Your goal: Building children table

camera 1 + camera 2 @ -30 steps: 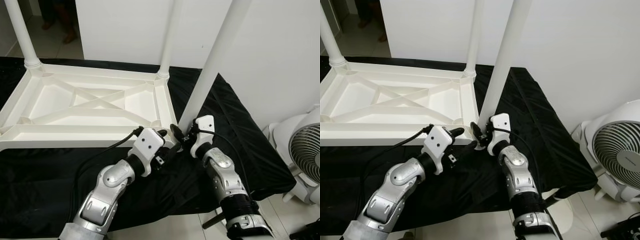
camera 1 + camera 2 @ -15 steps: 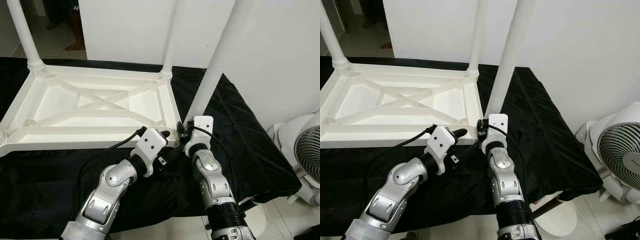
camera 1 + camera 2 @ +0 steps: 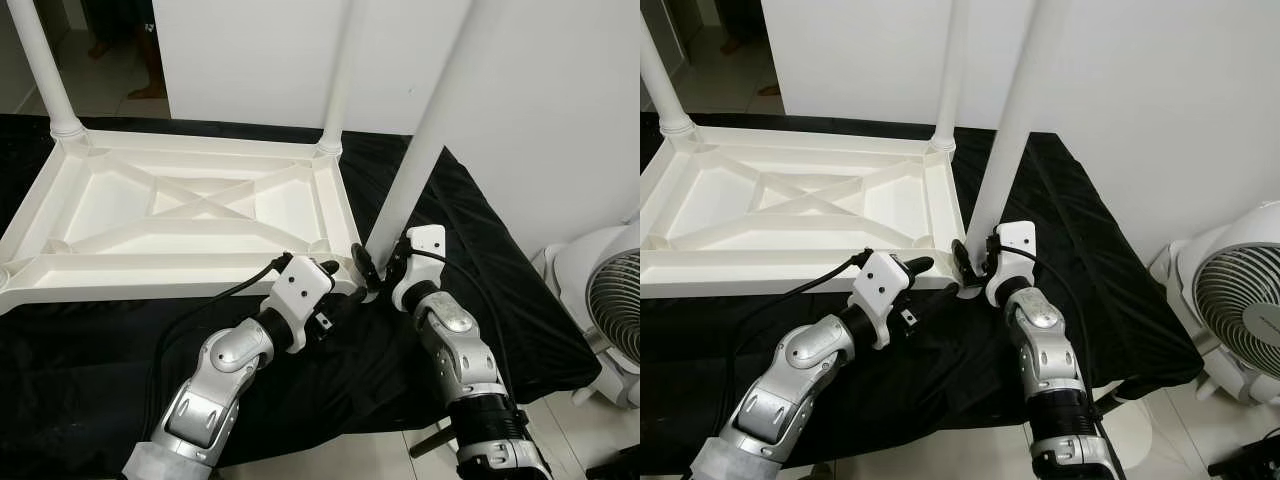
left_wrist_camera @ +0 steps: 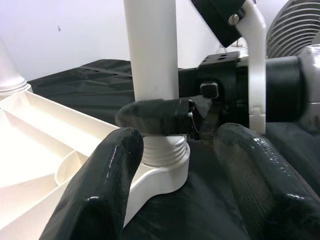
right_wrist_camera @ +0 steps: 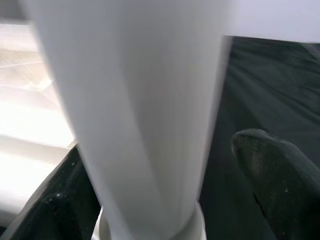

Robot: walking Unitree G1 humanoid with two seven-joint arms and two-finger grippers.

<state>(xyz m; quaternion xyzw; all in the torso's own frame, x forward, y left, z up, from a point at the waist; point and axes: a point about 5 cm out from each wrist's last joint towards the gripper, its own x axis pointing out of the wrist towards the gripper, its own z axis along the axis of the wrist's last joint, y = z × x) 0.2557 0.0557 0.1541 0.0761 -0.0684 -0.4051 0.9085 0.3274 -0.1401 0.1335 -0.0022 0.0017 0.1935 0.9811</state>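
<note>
My right gripper [image 3: 372,272], swung back round vs. a moment ago, fingers open around the white table leg [image 3: 412,175] at the upturned tabletop's [image 3: 180,205] near corner socket, prob. screwing it in; left gripper [image 3: 330,283] fingers spread beside.

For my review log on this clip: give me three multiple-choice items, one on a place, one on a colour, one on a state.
1. Where is the right hand?
A. At the base of the near-right table leg
B. On the fan
C. At the far-left leg

2. What colour is the cloth under the upturned table top?
A. White
B. Black
C. Red

3. How do the right hand's fingers stand?
A. Spread apart beside the leg
B. Shut with nothing between
C. On either side of the leg

Key: 1 A, its fingers sit at the leg's foot in the corner socket. 2 B, black fabric shows around the white frame. 3 C, the right wrist view shows a finger either side.
</note>
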